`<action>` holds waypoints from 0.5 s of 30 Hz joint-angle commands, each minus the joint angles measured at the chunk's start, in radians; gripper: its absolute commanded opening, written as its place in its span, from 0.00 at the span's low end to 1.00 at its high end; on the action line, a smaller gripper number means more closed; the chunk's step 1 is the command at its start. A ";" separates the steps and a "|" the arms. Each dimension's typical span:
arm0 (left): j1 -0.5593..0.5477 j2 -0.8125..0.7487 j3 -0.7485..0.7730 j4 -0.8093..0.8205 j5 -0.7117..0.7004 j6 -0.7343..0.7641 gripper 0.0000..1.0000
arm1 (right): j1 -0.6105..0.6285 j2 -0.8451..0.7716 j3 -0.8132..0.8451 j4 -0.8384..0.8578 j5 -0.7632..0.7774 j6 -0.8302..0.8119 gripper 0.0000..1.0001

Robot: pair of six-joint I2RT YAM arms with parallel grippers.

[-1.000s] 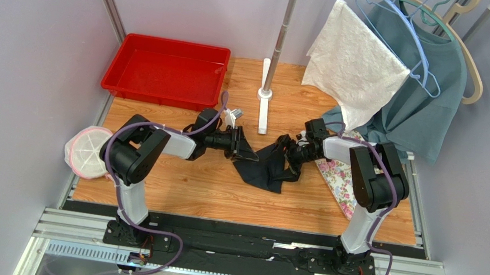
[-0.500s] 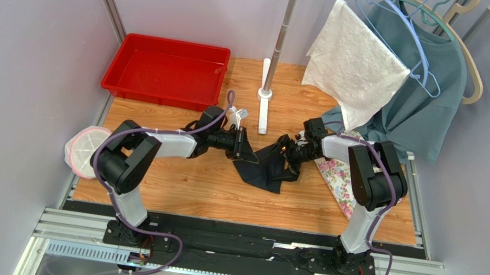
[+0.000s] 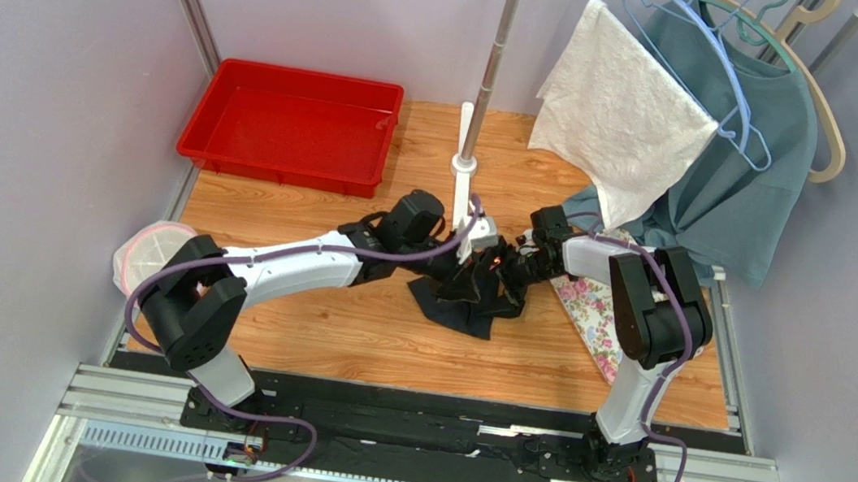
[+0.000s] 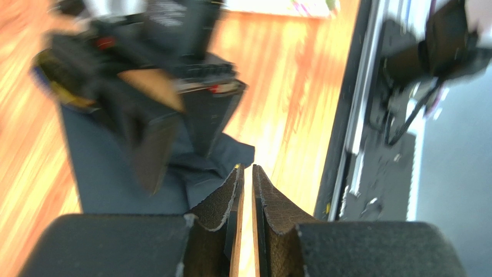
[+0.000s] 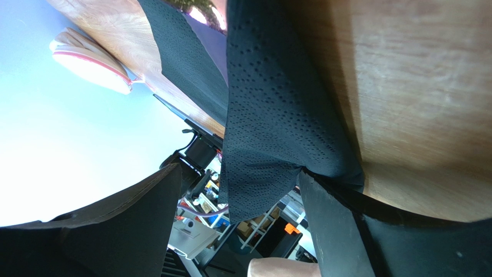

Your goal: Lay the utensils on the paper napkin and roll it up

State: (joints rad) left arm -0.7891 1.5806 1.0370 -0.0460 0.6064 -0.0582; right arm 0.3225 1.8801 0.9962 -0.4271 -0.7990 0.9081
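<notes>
The black paper napkin (image 3: 448,307) lies crumpled on the wooden table between the two grippers. My left gripper (image 3: 466,279) reaches across over its middle. In the left wrist view its jaws (image 4: 247,168) stand almost together, a thin slit showing only wood, and the napkin (image 4: 104,179) lies just beyond and to the left of the tips. My right gripper (image 3: 503,263) sits at the napkin's right edge. In the right wrist view it (image 5: 238,173) is wide open; a napkin flap (image 5: 271,115) hangs between the fingers and rests on one finger (image 5: 335,231). I cannot make out the utensils.
A red tray (image 3: 288,126) stands at the back left and a white pole stand (image 3: 464,166) behind the napkin. A floral mat (image 3: 591,316) lies right of the napkin under the right arm. A white cloth (image 3: 623,105) and teal garment (image 3: 750,170) hang back right. A round white object (image 3: 149,262) sits at the left edge.
My left arm has stretched to the right, carrying its gripper from the napkin's left edge to over its middle, and its jaws have narrowed. The right gripper has stayed put and open.
</notes>
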 commanded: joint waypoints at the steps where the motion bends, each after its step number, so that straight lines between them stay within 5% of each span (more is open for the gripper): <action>1: -0.056 0.030 0.014 -0.006 -0.036 0.271 0.16 | 0.012 0.016 0.015 -0.032 0.040 -0.028 0.82; 15: -0.105 0.185 0.087 -0.018 -0.108 0.541 0.13 | 0.015 0.017 0.030 -0.047 0.026 -0.040 0.82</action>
State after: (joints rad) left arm -0.8837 1.7443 1.0748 -0.0708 0.5152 0.3481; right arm 0.3271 1.8801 1.0054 -0.4419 -0.7944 0.8894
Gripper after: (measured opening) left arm 0.131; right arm 0.820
